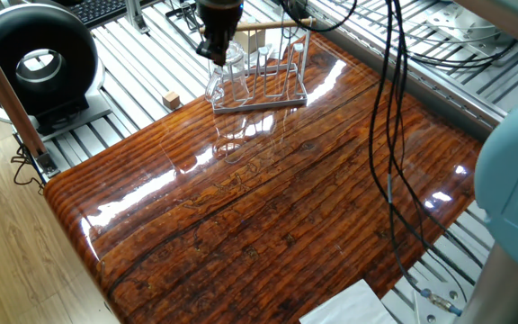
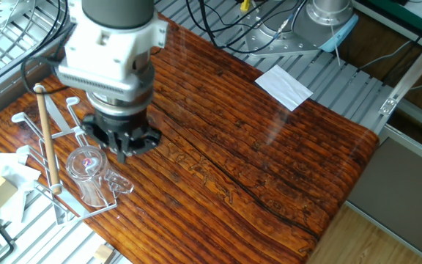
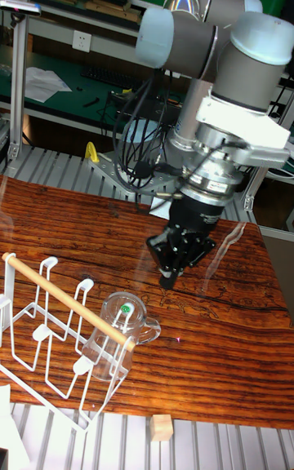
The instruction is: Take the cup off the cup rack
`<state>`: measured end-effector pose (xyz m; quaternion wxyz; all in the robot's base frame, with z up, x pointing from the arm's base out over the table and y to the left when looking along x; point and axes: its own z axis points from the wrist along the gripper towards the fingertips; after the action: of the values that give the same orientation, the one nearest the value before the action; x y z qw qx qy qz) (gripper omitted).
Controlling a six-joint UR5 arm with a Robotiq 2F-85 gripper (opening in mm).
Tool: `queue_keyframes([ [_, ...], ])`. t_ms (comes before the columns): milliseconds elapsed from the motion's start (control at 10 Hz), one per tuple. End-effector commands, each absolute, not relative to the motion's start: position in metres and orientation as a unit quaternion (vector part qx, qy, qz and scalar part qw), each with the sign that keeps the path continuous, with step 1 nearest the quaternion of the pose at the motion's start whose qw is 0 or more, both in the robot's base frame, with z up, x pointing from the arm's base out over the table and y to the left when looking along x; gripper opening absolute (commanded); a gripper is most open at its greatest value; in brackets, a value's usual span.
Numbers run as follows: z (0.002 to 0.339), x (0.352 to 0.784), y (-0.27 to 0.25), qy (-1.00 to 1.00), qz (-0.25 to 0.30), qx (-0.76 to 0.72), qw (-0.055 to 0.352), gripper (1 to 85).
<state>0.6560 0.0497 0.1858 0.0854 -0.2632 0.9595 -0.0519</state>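
Note:
The clear cup (image 2: 86,174) leans tilted on the near end of the cup rack (image 2: 31,158), just under the pale dowel (image 2: 47,139). The other fixed view shows the cup (image 1: 226,76) at the left end of the rack (image 1: 272,81). In the tall view the cup (image 3: 114,341) hangs below the dowel (image 3: 65,299) of the white wire rack (image 3: 41,356). My gripper (image 3: 169,274) points down beside the cup, a little above it and apart from it. My gripper (image 2: 123,145) is closed, with nothing between its fingers. My gripper (image 1: 214,43) covers part of the rack's top.
A white paper sheet (image 2: 284,86) lies at the table's near edge. A small wooden block (image 1: 171,99) sits on the slatted frame beside the table. A black round device (image 1: 34,63) stands off the table's left. Cables (image 1: 394,135) hang over the right side.

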Motion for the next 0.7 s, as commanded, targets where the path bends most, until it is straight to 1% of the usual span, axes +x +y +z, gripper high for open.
queue_keyframes([
  [0, 0.186, 0.651, 0.047, 0.941, -0.077, -0.325, 0.051, 1.3],
  [100, 0.188, 0.652, 0.043, 0.936, -0.094, -0.337, 0.043, 1.3],
  [200, 0.186, 0.657, 0.060, 0.922, -0.068, -0.375, 0.062, 1.3],
  [300, 0.185, 0.659, 0.063, 0.923, -0.065, -0.374, 0.065, 1.3],
  [400, 0.186, 0.657, 0.058, 0.923, -0.079, -0.372, 0.057, 1.3],
  [500, 0.187, 0.661, 0.059, 0.920, -0.083, -0.378, 0.062, 1.3],
  [600, 0.183, 0.664, 0.082, 0.909, -0.044, -0.407, 0.081, 1.3],
])
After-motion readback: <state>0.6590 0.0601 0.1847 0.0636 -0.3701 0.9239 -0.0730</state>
